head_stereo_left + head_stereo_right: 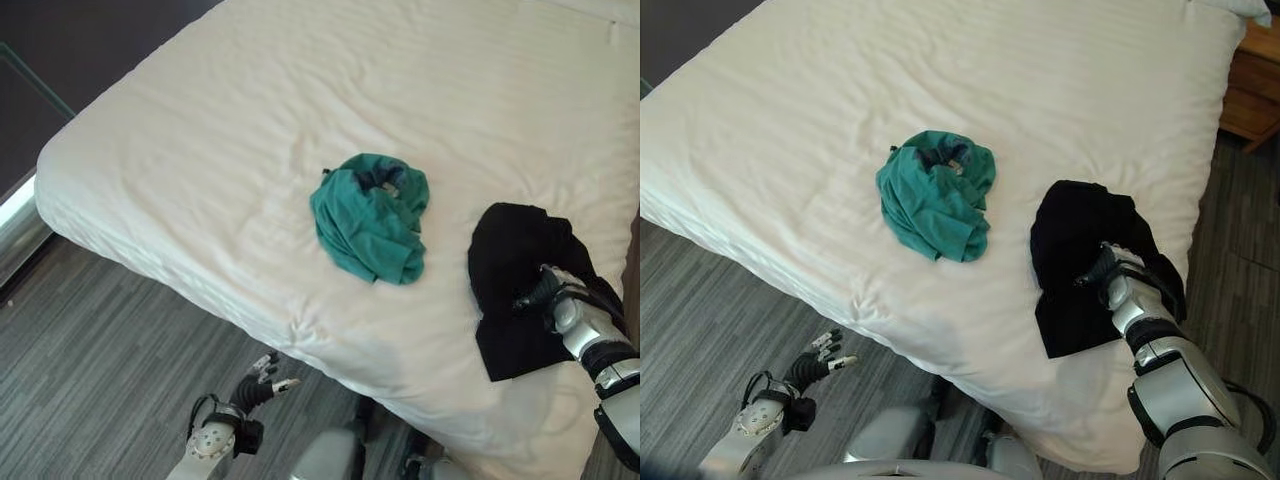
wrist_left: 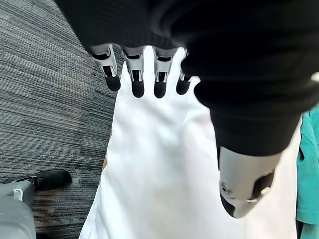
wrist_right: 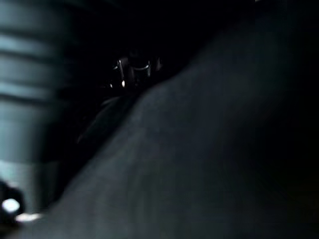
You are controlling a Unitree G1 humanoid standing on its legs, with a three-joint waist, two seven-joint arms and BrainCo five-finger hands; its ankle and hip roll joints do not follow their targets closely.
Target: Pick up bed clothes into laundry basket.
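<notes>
A crumpled teal garment (image 1: 372,215) lies in the middle of the white bed (image 1: 200,150). To its right, near the bed's edge, lies a black garment (image 1: 510,250). My right hand (image 1: 568,312) is pushed into that black garment from its near side, and dark cloth (image 3: 209,149) covers the right wrist view. My left hand (image 1: 262,380) hangs low over the floor beside the bed's near edge, open and holding nothing; its fingers (image 2: 134,74) are straight and point toward the sheet (image 2: 159,164).
Grey striped floor (image 1: 110,330) runs along the bed's near and left sides. A wooden nightstand (image 1: 1252,85) stands past the bed's far right corner. The bed's far half holds only smooth sheet.
</notes>
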